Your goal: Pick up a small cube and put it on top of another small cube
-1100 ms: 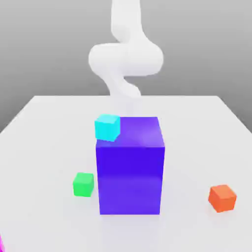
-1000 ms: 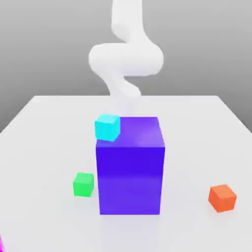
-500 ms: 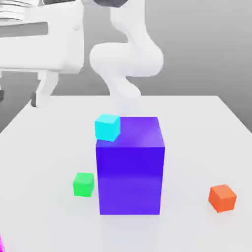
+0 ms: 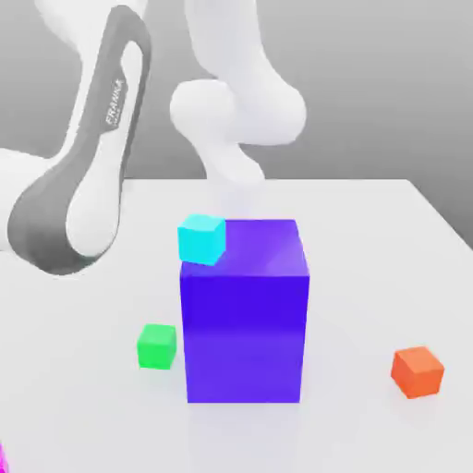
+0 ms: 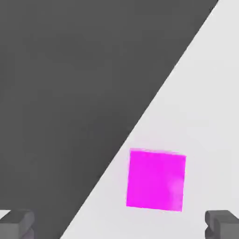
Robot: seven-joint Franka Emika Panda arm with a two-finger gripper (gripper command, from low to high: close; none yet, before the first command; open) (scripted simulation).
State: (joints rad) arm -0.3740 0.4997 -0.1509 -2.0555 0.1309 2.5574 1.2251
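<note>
1 open gripper (image 5: 120, 225), apparently above 1 magenta cube (image 5: 156, 180).

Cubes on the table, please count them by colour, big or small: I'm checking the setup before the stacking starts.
Magenta, small: 1
Green, small: 1
Orange-red, small: 1
Cyan, small, seen against the big block's top: 1
Blue-violet, large block: 1
Total: 5

Bright, even lighting, faint soft shadows, pale washed-out white surfaces, slightly soft edges
</note>
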